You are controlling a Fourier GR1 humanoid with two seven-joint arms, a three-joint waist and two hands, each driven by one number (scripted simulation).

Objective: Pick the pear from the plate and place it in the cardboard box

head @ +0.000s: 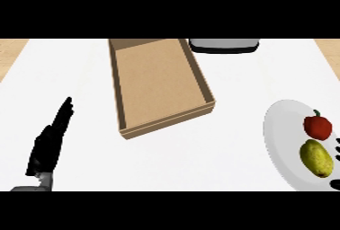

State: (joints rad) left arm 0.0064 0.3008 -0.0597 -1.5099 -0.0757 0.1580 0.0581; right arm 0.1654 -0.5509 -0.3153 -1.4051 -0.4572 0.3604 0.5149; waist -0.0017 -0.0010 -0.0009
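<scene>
Black left hand (pixel 48 143) is seen at the lower left, fingers straight and raised, nothing held, resting well apart from everything else. Brown cardboard box (pixel 159 81) is laid open in the middle of the white counter (pixel 219 148), nothing visible inside. A dark-and-grey object (pixel 222 46) is cut off at the top edge just beside the box; what it is cannot be told. On the white plate (pixel 282 148) at the right a red pepper (pixel 318 127) and, just below it, the yellow-green pear (pixel 316 157) are lying close together, possibly touching. Only dark fingertips of the right hand (pixel 337 150) are shown at the right edge beside the pear; whether they are curled cannot be told. Risks judged: the pepper could be nudged or grabbed instead because of the closeness; the rounded pear could be rolled off the plate rim; the near box wall could be clipped on the carry across.
</scene>
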